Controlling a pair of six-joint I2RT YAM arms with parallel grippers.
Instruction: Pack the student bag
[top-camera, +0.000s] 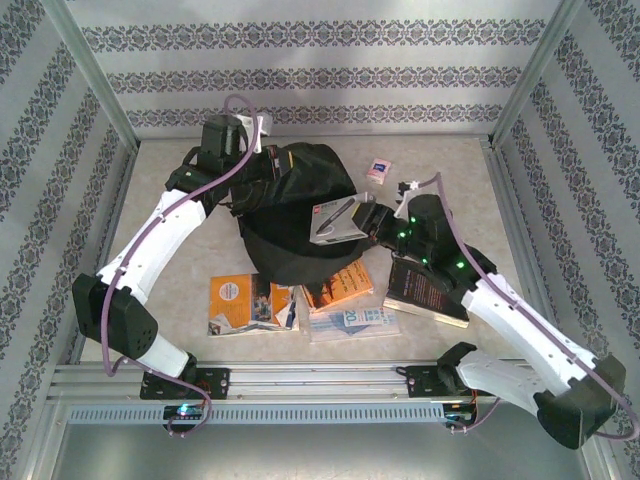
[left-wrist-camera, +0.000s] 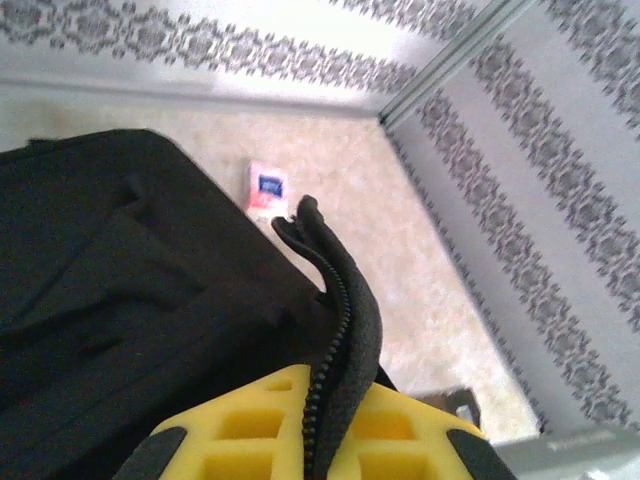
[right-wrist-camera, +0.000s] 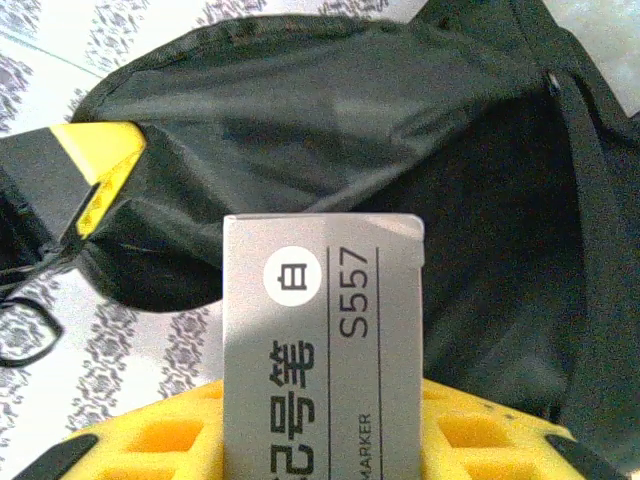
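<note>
The student bag (top-camera: 290, 215) is a black fabric backpack lying in the middle of the table, its mouth held open. My left gripper (left-wrist-camera: 335, 430) is shut on the bag's zip edge (left-wrist-camera: 335, 300) and holds it lifted at the bag's far left. My right gripper (right-wrist-camera: 322, 430) is shut on a grey marker box (right-wrist-camera: 320, 340) printed "S557". The marker box (top-camera: 338, 220) hangs over the bag's right side, its front end pointing into the dark opening (right-wrist-camera: 470, 250). The other gripper's yellow finger (right-wrist-camera: 100, 170) shows at the opening's far rim.
Books and booklets lie on the near side of the bag: a colourful one (top-camera: 250, 303), an orange one (top-camera: 340, 287), a pale one (top-camera: 355, 322) and a dark book (top-camera: 425, 290) under my right arm. A small white and pink packet (top-camera: 379, 170) sits to the right of the bag's far part.
</note>
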